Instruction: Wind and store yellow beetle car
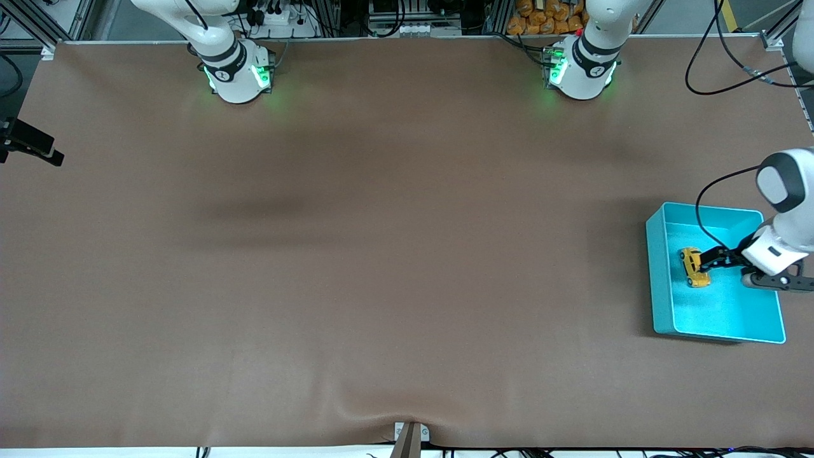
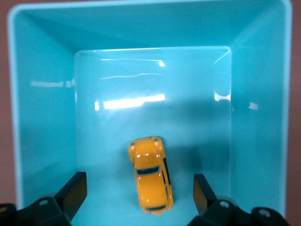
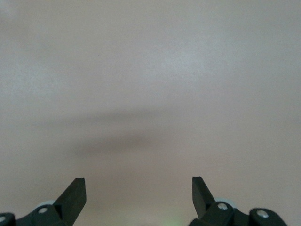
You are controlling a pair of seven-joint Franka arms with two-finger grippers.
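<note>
The yellow beetle car (image 1: 693, 268) lies on its wheels on the floor of the turquoise bin (image 1: 661, 280) at the left arm's end of the table. My left gripper (image 1: 707, 262) hangs above the bin, open, with the car below its fingers. In the left wrist view the car (image 2: 151, 174) sits between the two dark fingertips (image 2: 75, 188) of the left gripper (image 2: 139, 175), inside the bin's walls (image 2: 42, 117). My right gripper (image 3: 138, 181) is open and empty, high over bare brown table; the arm waits.
The brown table cloth (image 1: 381, 254) has a small wrinkle at its edge nearest the front camera. My right gripper (image 1: 28, 143) juts in at the right arm's end of the table. The bin holds only the car.
</note>
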